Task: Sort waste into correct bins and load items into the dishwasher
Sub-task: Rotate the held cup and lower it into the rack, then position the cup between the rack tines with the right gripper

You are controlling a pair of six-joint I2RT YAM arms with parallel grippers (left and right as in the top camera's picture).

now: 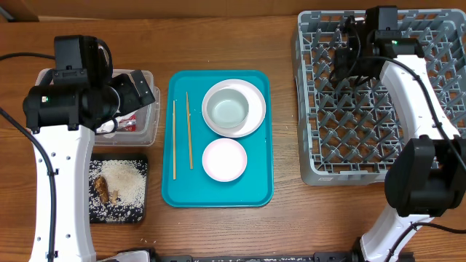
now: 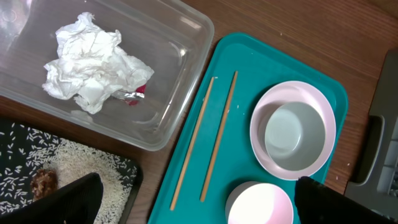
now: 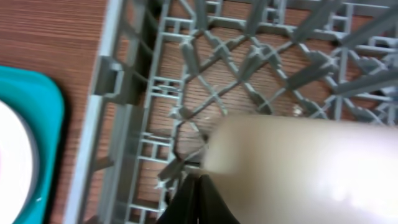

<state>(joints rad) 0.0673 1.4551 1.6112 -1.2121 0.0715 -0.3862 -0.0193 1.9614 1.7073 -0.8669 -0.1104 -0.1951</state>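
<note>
Cup (image 3: pixel 298 165) clamped in right gripper (image 1: pixel 349 52) over rack (image 3: pixel 118 93), near its left wall | left gripper (image 2: pixel 198 180) apart above tub (image 2: pixel 186 106) rim

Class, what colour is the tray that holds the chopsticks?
The tray is teal, clearest in the overhead view.

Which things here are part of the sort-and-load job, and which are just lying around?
Job:
napkin, red wrapper, rice, food scrap, clear tub, black tray, plate, bowl on it, second bowl, chopsticks, cup, dish rack

Just there:
teal tray, which only carries the dishes; table
</note>
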